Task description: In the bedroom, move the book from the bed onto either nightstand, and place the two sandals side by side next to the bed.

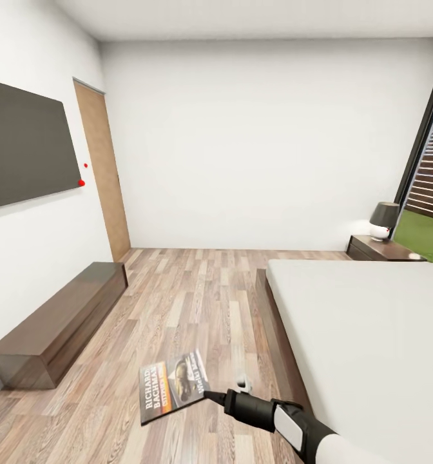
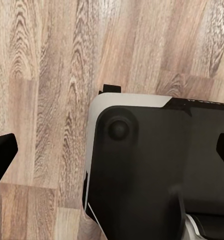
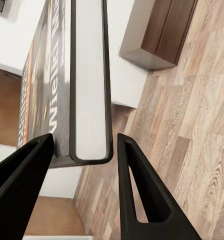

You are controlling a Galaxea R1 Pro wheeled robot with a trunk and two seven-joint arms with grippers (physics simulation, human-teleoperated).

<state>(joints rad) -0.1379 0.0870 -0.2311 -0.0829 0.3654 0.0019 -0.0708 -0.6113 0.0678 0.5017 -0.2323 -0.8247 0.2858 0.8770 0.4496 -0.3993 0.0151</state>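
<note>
The right arm (image 1: pixel 287 419) is glossy black with white panels, ending in a black two-fingered pincer (image 3: pixel 82 150).

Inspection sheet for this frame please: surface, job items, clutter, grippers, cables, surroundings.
Surface: wood-plank floor.
Job's things: book held above the floor in the right gripper; bed bare; nightstand carries a lamp; sandals nothing seen.
Clutter: nothing seen.
Grippers: right gripper shut on the book's edge; left gripper open over the robot's base.
Cables: nothing seen.
Surroundings: wall screen, low bench cabinet, door, window.
</note>
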